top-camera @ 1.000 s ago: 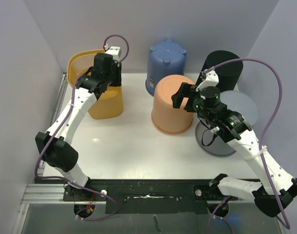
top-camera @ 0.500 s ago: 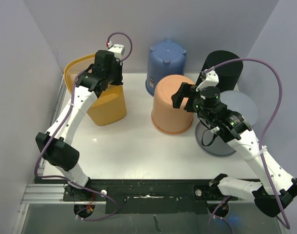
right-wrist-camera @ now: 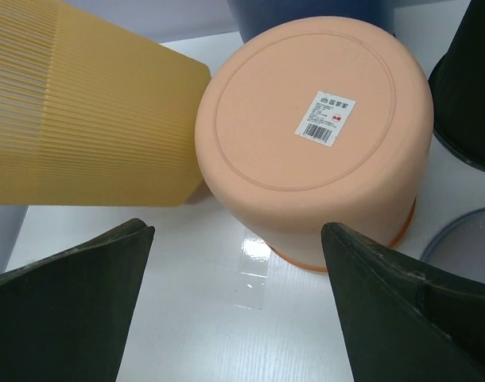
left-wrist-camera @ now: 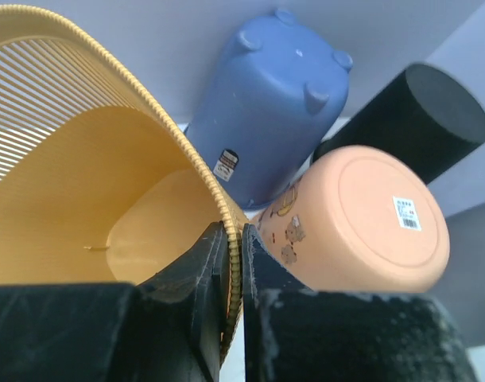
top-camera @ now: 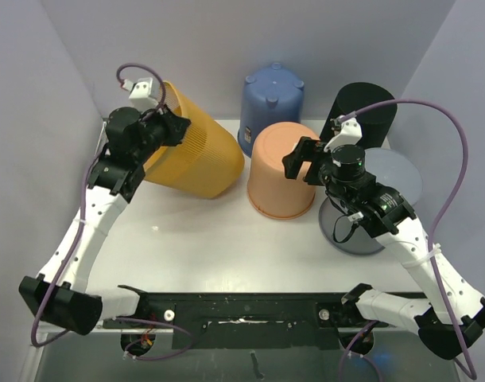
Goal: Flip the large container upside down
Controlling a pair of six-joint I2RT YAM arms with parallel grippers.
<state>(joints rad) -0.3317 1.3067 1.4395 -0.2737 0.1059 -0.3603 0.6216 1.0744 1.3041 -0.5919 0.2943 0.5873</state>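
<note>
Yellow ribbed plastic, probably light and springy, is best held at the rolled rim where the left gripper point(left-wrist-camera: 233, 263) clamps the large basket point(top-camera: 201, 155), tipped at the left rear of the table point(top-camera: 226, 239); the right gripper point(right-wrist-camera: 237, 235) gapes empty.

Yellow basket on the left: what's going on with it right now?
The left gripper has its jaws clamped on the rim of the yellow basket. The basket is tilted well over, mouth toward the left wall and base pointing at the peach bucket, so it is not yet upside down. The right gripper hangs open above the peach bucket, which sits bottom up, and holds nothing.
</note>
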